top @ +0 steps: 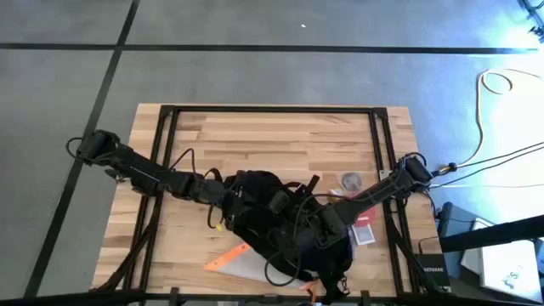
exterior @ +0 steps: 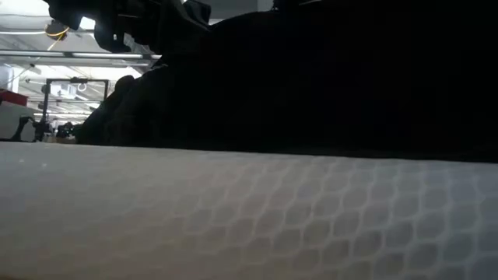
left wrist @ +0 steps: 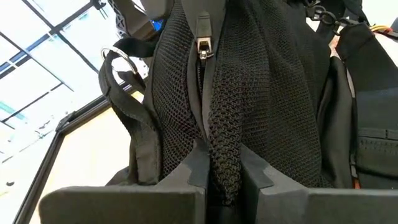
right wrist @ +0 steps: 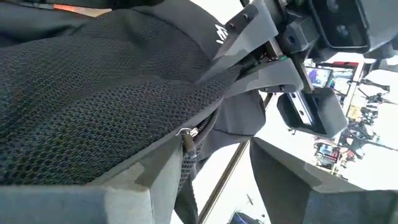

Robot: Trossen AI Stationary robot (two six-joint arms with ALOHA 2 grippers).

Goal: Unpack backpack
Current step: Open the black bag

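We are pinching the mesh of the backpack (top: 272, 212) with the left gripper (left wrist: 214, 180) at mid-table (top: 280, 136). The right gripper (right wrist: 211, 168) is standing open beside the mesh. A coiled cable (top: 497, 85) is lying on grey floor (top: 68, 85) at right.

a wooden table (top: 280, 136) carries the backpack (top: 263, 212), a translucent orange-trimmed pouch (top: 242, 263) and a small round object (top: 350, 180).
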